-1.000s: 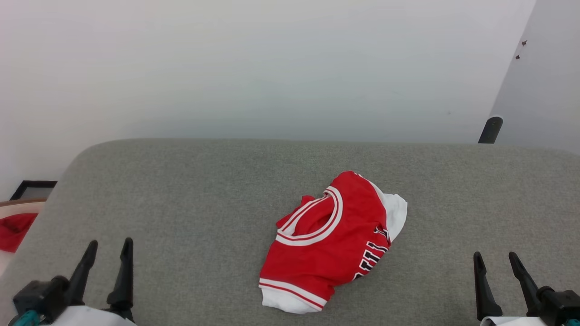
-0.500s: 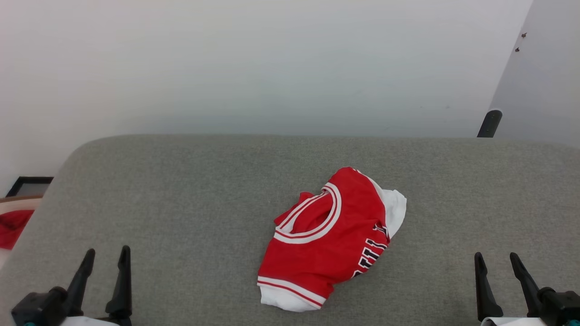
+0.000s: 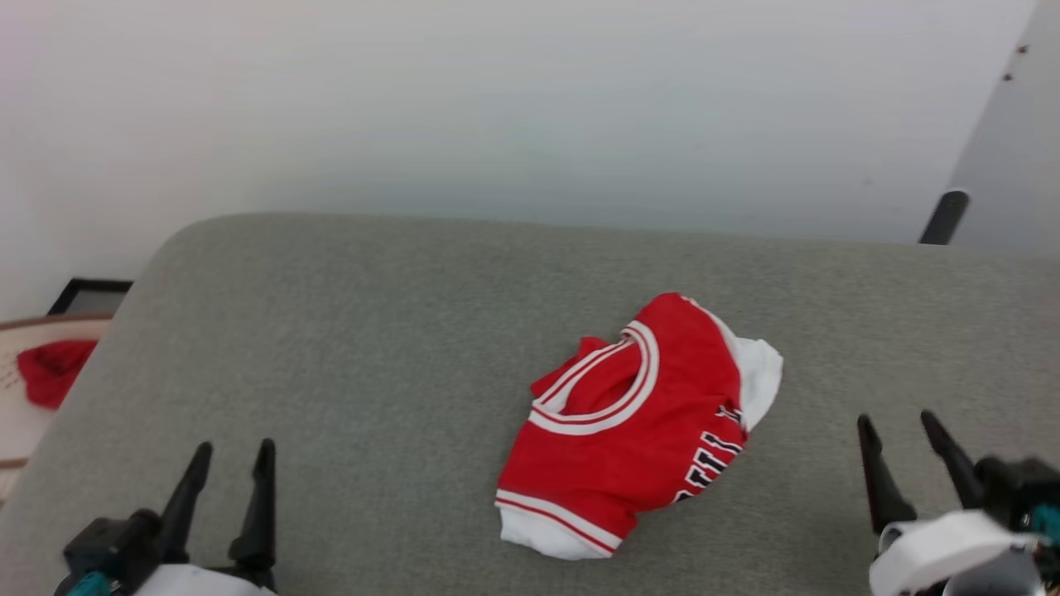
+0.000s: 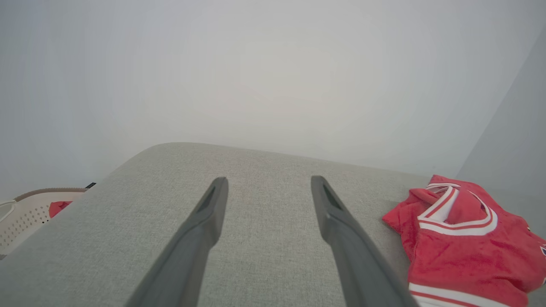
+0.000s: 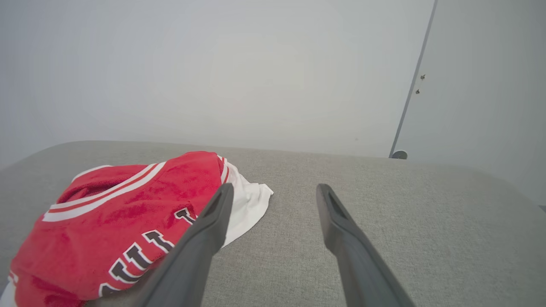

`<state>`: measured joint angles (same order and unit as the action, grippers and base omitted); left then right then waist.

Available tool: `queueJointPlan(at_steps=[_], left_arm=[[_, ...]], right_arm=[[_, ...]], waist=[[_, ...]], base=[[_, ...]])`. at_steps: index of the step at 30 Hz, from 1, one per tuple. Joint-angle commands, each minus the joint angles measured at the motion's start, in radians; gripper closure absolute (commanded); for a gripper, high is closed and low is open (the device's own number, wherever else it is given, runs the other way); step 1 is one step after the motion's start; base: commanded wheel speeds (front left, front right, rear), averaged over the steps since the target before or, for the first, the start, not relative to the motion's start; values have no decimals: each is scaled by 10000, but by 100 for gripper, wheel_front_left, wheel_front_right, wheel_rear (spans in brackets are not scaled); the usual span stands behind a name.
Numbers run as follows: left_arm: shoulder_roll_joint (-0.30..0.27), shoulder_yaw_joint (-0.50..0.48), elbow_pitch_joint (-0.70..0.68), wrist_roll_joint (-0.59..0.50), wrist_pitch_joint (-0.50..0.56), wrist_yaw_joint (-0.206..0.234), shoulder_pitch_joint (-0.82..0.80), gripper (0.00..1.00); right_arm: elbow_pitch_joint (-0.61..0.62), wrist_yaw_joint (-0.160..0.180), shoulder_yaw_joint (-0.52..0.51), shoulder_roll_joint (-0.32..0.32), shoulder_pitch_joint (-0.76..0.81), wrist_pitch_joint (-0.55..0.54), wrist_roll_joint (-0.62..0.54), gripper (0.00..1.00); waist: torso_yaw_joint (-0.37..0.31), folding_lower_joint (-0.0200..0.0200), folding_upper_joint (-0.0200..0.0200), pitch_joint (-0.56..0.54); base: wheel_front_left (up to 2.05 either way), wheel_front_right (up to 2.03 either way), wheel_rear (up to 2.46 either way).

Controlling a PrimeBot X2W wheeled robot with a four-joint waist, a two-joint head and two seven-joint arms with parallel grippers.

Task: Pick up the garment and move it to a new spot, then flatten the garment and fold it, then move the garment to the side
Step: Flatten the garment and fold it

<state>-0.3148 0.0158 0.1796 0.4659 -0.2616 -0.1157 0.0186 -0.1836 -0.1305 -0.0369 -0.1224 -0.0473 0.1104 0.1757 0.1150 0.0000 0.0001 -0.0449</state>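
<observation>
Right tool (image 3: 895,418) nearer the garment (image 3: 629,430) than before, red cloth (image 3: 51,372) in basket (image 3: 50,323).

The garment (image 3: 638,439) is soft cloth with a faint sheen. The grey cushion (image 3: 373,372) is matt, coarse woven fabric. The fingers (image 4: 200,230) look matt and smooth.

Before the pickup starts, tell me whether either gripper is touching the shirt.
No: in the head view the left gripper and the right gripper stand open over the cushion, well apart from the shirt.
</observation>
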Motion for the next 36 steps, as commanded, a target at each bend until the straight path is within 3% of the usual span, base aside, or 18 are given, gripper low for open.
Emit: queueJointPlan(at_steps=[1, 15, 27, 36], left_arm=[[65, 68, -4, -84, -36, -70, -167, 0], [595, 756, -355, -246, -36, -158, -1310, 0], [998, 1348, -263, -196, -37, -166, -2167, 0], [1104, 1742, -72, -5, -37, -162, -2591, 0]], right_arm=[[1, -4, 32, -141, -269, -249, 152, 0], [-541, -4, -72, -1340, -2635, -3494, 838, 0], [-1631, -4, 294, -2052, -3955, -5512, 1271, 0], [-3025, -6, 214, -1979, -4635, -6649, 1600, 0]], waist=[[337, 0, -1, 237], [1575, 0, -1, 2049], [2255, 0, -1, 3220], [2659, 0, -1, 3551]], base=[[0, 0, 0], [0, 0, 0], [0, 0, 0], [0, 0, 0]])
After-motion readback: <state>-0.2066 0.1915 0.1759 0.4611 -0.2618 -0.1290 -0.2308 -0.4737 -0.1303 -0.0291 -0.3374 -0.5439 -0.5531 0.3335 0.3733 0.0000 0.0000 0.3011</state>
